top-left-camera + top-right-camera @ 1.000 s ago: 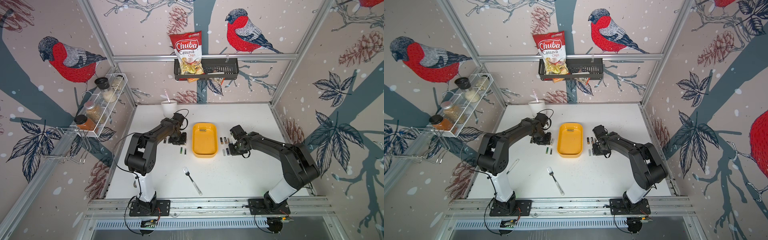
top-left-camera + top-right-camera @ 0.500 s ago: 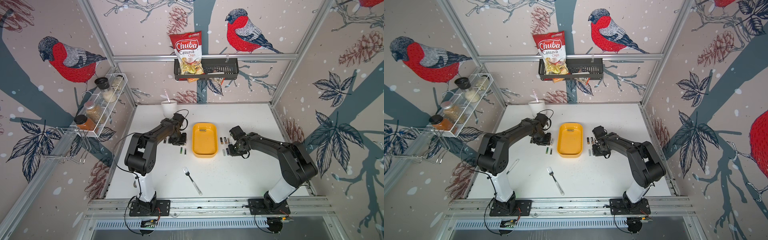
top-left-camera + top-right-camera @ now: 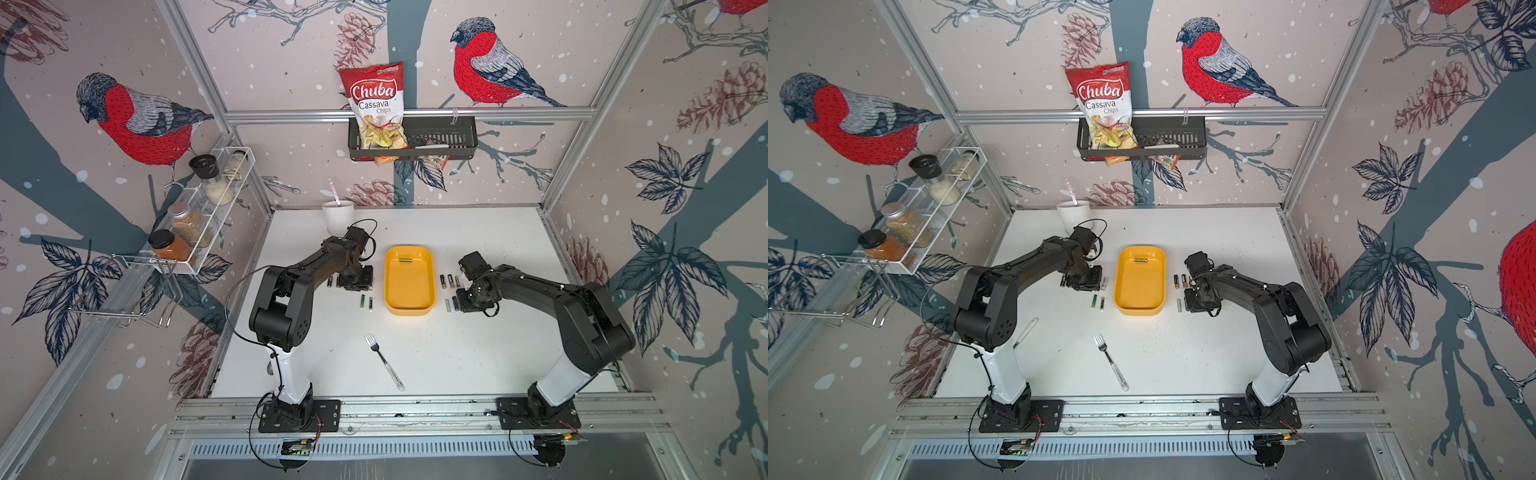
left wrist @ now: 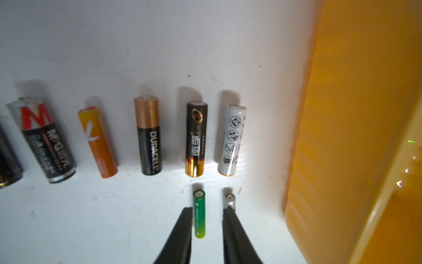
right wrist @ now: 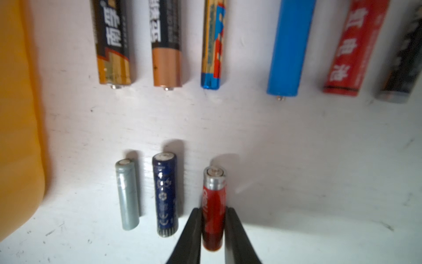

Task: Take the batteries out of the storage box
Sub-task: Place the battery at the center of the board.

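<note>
1. The storage box [image 3: 409, 291] is all but empty.
2. The right gripper [image 5: 213, 209], on the box's right flank, pinches a red battery [image 5: 212, 189] narrowly, lined up beside a dark blue battery [image 5: 165, 194]. It has scarcely moved over the last second, so a set-down looks nearly finished.
3. The left gripper [image 4: 209, 209], on the box's left flank, stands slightly parted and empty over a green battery [image 4: 199, 214].
4. One last battery [image 3: 405, 260] lies crosswise at the box's far end, so one retrieval likely remains.
</note>
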Motion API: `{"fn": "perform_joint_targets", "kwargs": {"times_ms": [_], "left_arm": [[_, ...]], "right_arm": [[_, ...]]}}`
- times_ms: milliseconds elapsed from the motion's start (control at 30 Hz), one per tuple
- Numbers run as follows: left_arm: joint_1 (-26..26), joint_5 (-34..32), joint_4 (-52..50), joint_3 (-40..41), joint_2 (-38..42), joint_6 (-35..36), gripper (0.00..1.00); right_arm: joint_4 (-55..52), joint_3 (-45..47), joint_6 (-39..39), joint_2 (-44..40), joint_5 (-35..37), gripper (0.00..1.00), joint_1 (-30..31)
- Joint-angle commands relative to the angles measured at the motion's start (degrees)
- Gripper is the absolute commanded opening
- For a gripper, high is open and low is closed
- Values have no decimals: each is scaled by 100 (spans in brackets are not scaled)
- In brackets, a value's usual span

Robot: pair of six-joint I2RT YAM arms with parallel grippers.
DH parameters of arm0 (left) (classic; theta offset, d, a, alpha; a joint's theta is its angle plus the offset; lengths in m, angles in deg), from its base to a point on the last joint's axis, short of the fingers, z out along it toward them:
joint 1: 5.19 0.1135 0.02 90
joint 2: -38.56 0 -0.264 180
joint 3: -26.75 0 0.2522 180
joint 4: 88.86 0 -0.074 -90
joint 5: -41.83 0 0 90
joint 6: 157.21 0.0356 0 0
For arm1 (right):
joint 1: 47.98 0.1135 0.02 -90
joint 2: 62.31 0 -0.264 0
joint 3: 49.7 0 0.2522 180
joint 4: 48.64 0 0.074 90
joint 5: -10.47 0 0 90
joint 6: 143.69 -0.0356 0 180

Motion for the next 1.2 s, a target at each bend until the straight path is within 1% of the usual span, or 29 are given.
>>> {"fn": "perform_joint_targets", "kwargs": {"times_ms": [0,367,667,1167], "left_arm": [[0,41,-82,-29,27,8,28],[2,41,-97,-35,19,22,28],[-1,41,-98,-54,36,13,28],[1,28,-115,-87,53,-14,29]], "right_arm": [[-4,-57,66,45,47,21,-2],[3,-79,76,111,39,22,-24],[-44,-131,78,60,73,27,-20],[-179,-236,100,-25,151,29,-28]]}}
